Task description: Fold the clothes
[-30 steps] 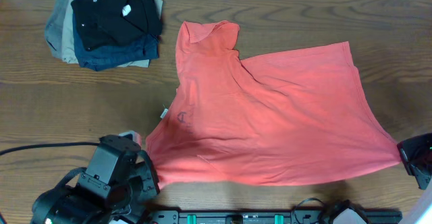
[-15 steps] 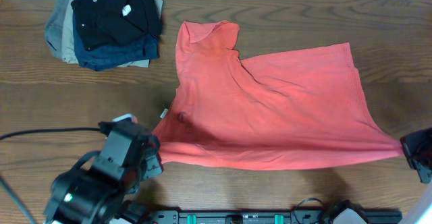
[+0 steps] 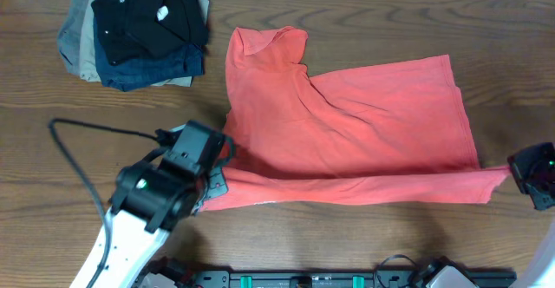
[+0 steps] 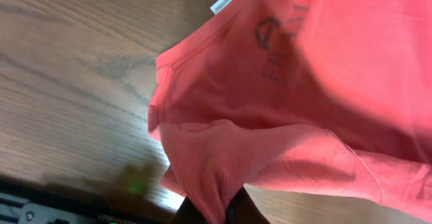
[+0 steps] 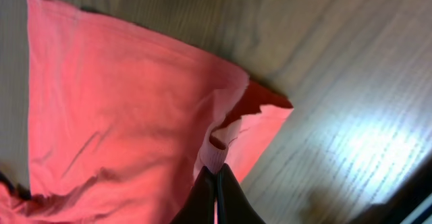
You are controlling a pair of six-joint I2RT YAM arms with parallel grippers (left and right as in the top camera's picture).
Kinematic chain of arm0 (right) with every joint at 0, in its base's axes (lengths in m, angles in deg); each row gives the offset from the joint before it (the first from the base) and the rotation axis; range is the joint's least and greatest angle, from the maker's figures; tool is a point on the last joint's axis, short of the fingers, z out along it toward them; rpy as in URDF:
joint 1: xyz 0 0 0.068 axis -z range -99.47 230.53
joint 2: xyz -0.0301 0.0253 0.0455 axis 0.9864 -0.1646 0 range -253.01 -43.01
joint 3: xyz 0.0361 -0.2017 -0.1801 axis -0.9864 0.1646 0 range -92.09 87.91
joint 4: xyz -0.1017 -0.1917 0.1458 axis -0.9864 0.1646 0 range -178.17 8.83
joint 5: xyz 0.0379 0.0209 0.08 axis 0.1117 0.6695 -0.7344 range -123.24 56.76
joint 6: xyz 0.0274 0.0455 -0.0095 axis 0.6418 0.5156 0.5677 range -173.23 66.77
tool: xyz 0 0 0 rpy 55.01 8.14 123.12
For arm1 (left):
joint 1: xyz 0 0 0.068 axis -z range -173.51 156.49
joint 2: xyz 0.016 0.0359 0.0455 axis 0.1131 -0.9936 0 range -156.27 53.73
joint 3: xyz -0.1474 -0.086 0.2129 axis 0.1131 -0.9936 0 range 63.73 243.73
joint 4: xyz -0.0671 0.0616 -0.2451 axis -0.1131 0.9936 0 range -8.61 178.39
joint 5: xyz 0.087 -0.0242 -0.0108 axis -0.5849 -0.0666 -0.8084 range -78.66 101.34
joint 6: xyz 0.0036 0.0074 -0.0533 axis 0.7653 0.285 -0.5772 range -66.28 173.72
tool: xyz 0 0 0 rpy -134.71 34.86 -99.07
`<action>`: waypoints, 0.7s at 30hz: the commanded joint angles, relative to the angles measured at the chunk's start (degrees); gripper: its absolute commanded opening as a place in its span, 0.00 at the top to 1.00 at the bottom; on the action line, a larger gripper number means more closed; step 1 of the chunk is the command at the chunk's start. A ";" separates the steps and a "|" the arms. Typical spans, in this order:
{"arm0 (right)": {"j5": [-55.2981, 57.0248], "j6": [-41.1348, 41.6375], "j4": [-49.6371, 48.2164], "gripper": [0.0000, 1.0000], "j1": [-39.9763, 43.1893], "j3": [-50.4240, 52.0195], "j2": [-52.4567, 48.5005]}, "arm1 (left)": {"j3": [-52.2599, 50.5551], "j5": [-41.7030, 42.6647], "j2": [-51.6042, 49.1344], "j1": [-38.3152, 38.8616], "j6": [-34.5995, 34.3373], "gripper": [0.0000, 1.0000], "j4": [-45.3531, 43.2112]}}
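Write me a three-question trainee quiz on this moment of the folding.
1. True or false: the left gripper and the right gripper are each shut on the coral-red T-shirt.
2. The stack of folded garments lies on the wooden table at its: A far left corner; B far right corner; C near right corner.
3. In the left wrist view, what small white thing shows at the T-shirt's neckline?

Key: 1 true; 2 A; 3 the neck label.
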 commanded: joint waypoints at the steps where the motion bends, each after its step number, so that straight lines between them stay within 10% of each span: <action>1: -0.31 0.83 -0.74 0.99 -2.56 -1.22 -1.49 | -0.50 -2.71 -2.82 -0.20 -0.26 0.94 -0.96; 21: 7.43 6.19 -9.35 0.99 -10.40 -1.22 -11.39 | -0.50 -10.93 -18.10 -0.26 0.02 0.94 -12.96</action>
